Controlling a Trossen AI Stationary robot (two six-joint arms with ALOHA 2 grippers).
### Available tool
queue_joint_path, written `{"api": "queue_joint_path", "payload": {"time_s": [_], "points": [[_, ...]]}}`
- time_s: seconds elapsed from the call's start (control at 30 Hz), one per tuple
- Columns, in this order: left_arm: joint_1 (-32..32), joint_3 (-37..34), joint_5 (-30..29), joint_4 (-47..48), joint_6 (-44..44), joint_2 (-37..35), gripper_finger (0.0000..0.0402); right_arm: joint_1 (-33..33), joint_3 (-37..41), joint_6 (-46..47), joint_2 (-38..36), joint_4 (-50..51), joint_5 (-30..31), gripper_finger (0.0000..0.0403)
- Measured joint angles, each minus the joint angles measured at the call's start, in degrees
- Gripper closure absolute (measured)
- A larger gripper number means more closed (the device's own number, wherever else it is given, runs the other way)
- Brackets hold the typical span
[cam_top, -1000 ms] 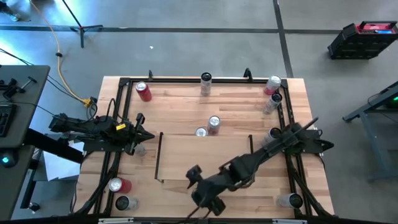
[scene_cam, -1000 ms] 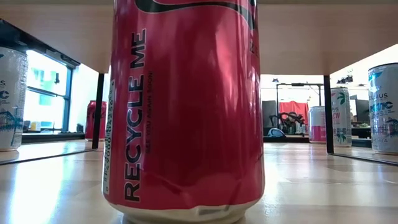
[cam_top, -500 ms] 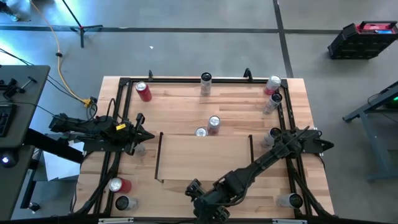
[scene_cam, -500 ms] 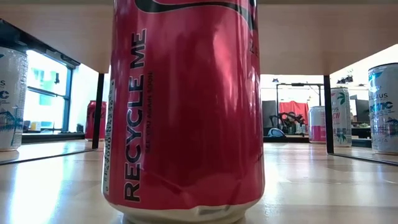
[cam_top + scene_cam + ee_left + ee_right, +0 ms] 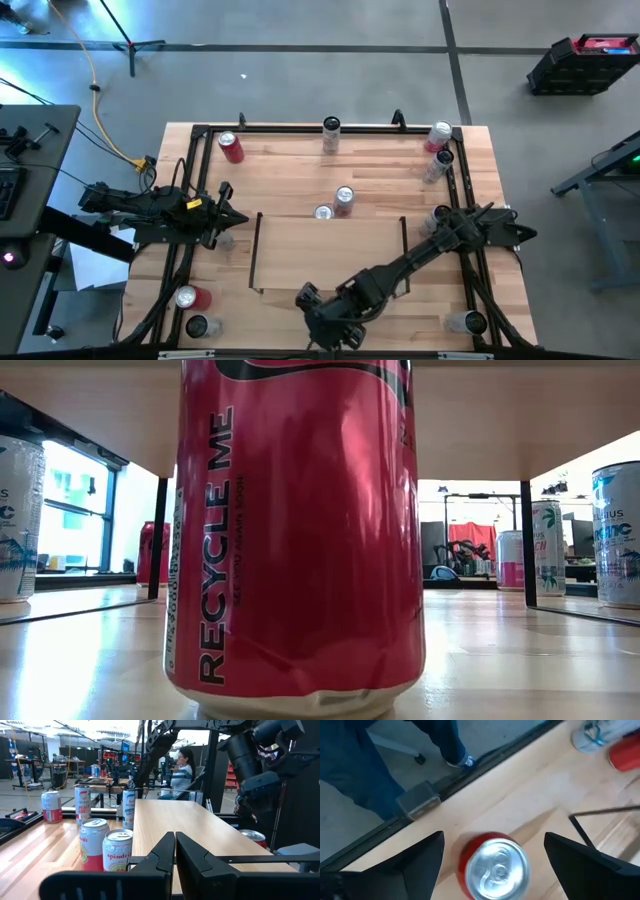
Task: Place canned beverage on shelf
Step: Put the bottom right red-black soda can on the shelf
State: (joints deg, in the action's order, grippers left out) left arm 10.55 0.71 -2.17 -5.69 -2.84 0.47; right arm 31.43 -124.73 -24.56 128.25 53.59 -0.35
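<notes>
**Right gripper spread over a red can at the near table edge**

Writing: the low view is filled by a red can (image 5: pixel 295 530) w/ "RECYCLE ME" running up its side in black. Behind it on the right stand a white can (image 5: pixel 617 532) w/ blue lettering too cut off to read, plus a white-and-pink can (image 5: pixel 547 546). In the left wrist view, two cans stand side by side: one (image 5: pixel 118 849) reads "spindrift", the other (image 5: pixel 93 843) shows only part of that word. Farther off, a tall can (image 5: pixel 82 805) reads "PEACH".

Right gripper (image 5: pixel 492 857): fingers (image 5: pixel 420 857) spread wide, one on each side of the red can's silver top (image 5: pixel 495 865), not touching it. It holds nothing. From above, this gripper (image 5: pixel 325 322) sits at the table's near edge, just in front of the shelf (image 5: pixel 330 255).

Left gripper (image 5: pixel 175 851): fingers pressed together, nothing between them. It waits at the left side of the table (image 5: pixel 222 216), beside the shelf's left rail.

Shelf: light-wood bay w/ thin black rails, mid-table; no can on it. The red can is outside it, on the near side.

The right wrist view shows the can's top and a person's blue trouser leg (image 5: pixel 380 775) past the table edge. Only the left wrist view shows a seated person (image 5: pixel 182 770) in the room behind. From above, the arm hides the red can.
</notes>
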Motion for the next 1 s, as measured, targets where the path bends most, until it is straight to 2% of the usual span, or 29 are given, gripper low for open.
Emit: {"api": "queue_joint_path", "payload": {"time_s": [0.37,0.53,1.0], "points": [[0.0,0.0,0.0,0.0,0.0,0.0,0.0396,-2.7,0.1,-2.4,1.1,0.6,-5.6,0.0072],[0.0,0.0,0.0,0.0,0.0,0.0,0.0396,-3.0,0.1,-7.7,1.7,1.6,-5.9,0.0072],[0.0,0.0,0.0,0.0,0.0,0.0,0.0396,-3.0,0.0,-8.1,3.1,4.8,-7.3,0.0072]]}}
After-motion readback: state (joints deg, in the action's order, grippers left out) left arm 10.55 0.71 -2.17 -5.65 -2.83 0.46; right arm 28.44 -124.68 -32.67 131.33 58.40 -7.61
